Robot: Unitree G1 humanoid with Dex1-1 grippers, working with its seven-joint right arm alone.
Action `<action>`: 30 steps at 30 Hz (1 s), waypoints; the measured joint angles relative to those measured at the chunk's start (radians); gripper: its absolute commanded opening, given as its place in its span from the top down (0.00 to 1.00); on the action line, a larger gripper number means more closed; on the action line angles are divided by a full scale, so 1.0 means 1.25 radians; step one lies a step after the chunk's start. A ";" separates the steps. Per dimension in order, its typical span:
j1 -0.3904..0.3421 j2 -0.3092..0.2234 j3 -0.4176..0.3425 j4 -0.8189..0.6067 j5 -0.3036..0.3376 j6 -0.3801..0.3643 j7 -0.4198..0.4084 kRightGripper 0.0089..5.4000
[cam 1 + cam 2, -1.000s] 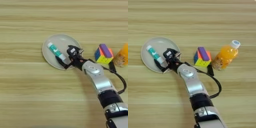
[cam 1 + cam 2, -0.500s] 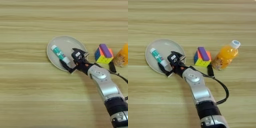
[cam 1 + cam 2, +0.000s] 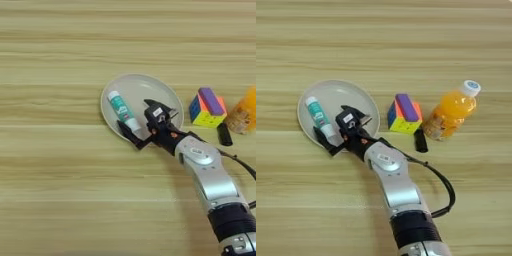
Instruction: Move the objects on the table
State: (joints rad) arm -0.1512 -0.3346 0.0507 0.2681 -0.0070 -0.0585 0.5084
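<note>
Glue stick (image 3: 121, 111) lay in the plate (image 3: 160, 95), left of its middle, white end pointing to the bench's (image 3: 60, 190) far-left corner. My right end effector (image 3: 145, 126) sat over the plate's near rim, fingers spread wide, gripping nothing. Puzzle cube (image 3: 402, 117) with the purple block (image 3: 406, 107) on top stood right of the plate, untouched; orange bottle (image 3: 451, 112) and a small black item (image 3: 420, 141) beside it. I judged one placement done, the rest pending. Against the earlier frame the fingers had stayed beside the stick's near end.
</note>
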 measured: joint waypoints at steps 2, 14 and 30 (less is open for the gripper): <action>0.000 0.001 -0.003 -0.002 0.000 0.000 -0.001 0.00; -0.001 0.016 -0.016 -0.002 0.000 -0.031 -0.018 0.00; 0.007 0.019 -0.057 -0.120 0.023 -0.043 -0.036 0.00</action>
State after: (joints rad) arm -0.1429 -0.3105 -0.0201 0.1185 0.0213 -0.1122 0.4638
